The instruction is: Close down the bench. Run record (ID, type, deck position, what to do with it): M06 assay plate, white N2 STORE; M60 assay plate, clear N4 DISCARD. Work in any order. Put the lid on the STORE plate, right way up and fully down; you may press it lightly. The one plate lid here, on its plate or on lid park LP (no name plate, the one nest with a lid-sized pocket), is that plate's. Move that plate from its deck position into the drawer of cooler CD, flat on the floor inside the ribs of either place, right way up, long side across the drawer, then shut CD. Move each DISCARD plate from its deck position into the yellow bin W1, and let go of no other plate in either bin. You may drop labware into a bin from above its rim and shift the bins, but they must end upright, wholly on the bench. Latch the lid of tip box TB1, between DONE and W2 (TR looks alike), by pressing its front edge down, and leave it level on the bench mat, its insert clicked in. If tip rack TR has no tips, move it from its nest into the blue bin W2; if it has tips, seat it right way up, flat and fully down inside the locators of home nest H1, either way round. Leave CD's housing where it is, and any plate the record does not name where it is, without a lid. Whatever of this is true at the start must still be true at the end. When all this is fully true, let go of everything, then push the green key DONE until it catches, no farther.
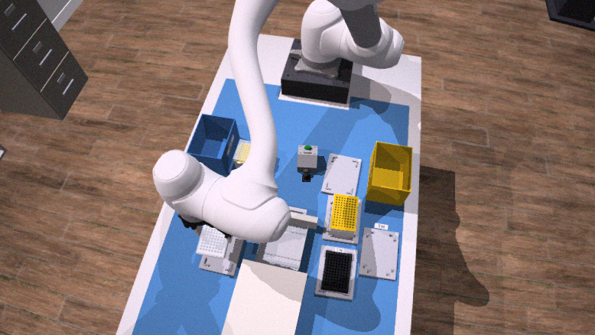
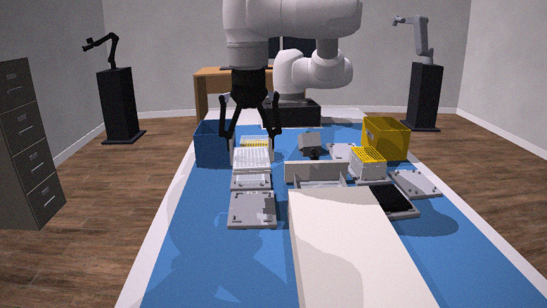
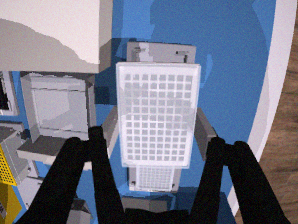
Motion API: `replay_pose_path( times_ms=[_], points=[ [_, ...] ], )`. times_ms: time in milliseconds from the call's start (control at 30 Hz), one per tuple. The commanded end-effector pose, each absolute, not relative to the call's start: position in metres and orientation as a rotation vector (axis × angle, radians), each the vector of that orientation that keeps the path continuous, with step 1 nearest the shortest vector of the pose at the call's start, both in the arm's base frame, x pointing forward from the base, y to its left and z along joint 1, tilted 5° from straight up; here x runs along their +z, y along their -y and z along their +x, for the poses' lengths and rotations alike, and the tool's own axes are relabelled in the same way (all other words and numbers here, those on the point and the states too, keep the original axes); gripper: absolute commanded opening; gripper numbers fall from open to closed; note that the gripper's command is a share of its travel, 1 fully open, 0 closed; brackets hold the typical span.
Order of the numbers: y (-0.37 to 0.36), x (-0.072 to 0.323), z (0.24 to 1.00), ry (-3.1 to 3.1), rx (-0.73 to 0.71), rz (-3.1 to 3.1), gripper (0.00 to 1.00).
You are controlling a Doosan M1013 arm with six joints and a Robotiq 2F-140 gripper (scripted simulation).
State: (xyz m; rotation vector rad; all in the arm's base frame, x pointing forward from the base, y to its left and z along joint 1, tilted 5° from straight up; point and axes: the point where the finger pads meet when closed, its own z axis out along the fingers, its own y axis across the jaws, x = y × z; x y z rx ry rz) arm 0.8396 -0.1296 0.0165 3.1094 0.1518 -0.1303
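Observation:
My gripper is shut on a pale assay plate with a grid of wells. It grips the plate by its long sides and holds it level, a little above the left column of nests. Another pale plate lies on a grey nest below it. The cooler CD has its drawer open. The yellow bin stands at the right. The arm hides the gripper in the top view.
The blue bin stands just behind the gripper, with tip box TB1 beside it. The DONE key, a yellow-topped tip rack, a black plate and an empty nest are nearby.

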Motion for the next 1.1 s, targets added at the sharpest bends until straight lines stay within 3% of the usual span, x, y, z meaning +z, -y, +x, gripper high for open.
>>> replay_pose_path(
  times_ms=[0, 1067],
  points=[
    [0.120, 0.017, 0.836, -0.344, -0.132, 3.100, 0.00],
    [0.050, 0.017, 0.811, -1.724, -0.133, 2.647, 0.00]
  ],
)
